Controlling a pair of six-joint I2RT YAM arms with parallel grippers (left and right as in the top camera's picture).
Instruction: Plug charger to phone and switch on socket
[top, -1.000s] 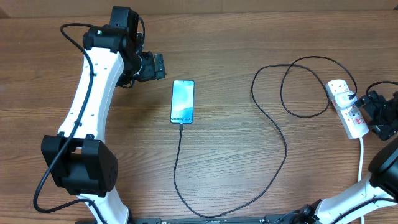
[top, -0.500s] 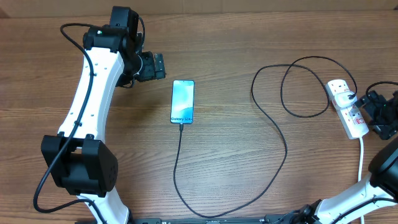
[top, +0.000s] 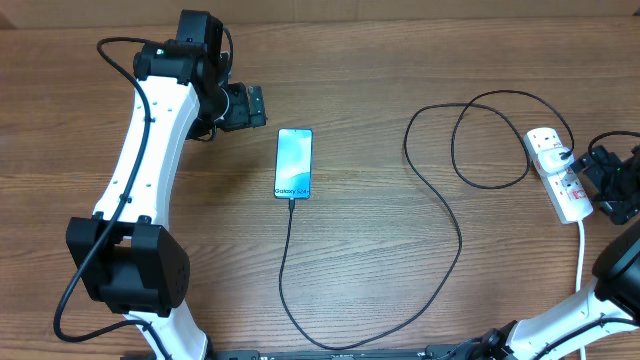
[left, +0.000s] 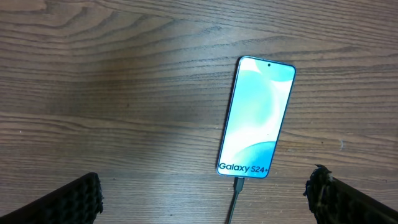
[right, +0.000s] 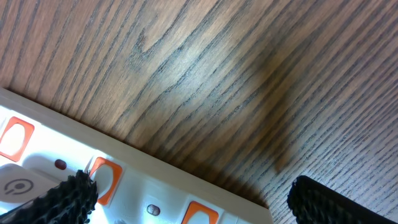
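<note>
While left jaws and right jaws stand spread and empty, the phone (top: 294, 164) lies flat on the bench (top: 380, 70), the charger (left: 239, 184) entering its 6 o'clock end; the socket (top: 556, 175) lies at 3 o'clock.

So the only non-task thing really showing up here is the wooden table (top: 380, 300). It's brown, with the grain running left to right across the overhead view. Light is glaring off the wood a bit in the right wrist view, making a pale patch. Along the far edge a lighter tan strip (top: 420, 6) is peeking in, can't tell what it is.
</note>
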